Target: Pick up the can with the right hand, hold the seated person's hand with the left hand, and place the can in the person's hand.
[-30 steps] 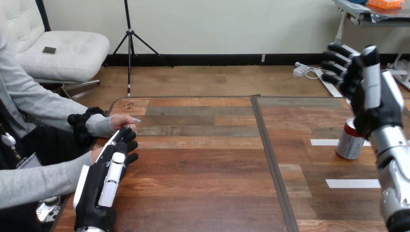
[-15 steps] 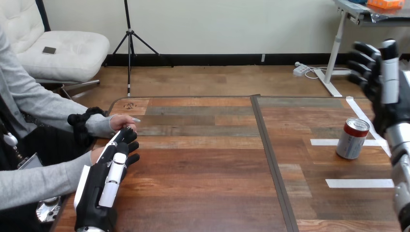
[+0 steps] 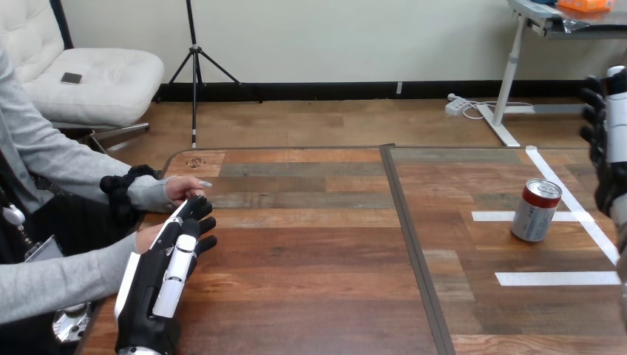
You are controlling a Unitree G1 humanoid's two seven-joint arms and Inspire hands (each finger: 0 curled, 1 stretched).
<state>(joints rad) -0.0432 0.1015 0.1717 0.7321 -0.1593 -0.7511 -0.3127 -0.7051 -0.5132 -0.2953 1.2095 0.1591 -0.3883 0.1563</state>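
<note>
Wooden table (image 3: pixel 310 281); robot's left hand (image 3: pixel 166 270) is held above the table at the left edge, fingers straight, against the person's hand (image 3: pixel 149 237); right hand (image 3: pixel 610 148), loosely spread and empty, hangs above and right of the upright can (image 3: pixel 537 211), far nearer it.

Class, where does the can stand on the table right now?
In the head view the can stands upright on the right half of the table, among white tape strips.

One can (image 3: pixel 537 211) stands on one wooden table (image 3: pixel 310 296). Two robot hands: the left hand (image 3: pixel 159 285) and the right hand (image 3: pixel 610 140). Two person's hands (image 3: pixel 183 188). Three white tape strips (image 3: pixel 556 278).
</note>
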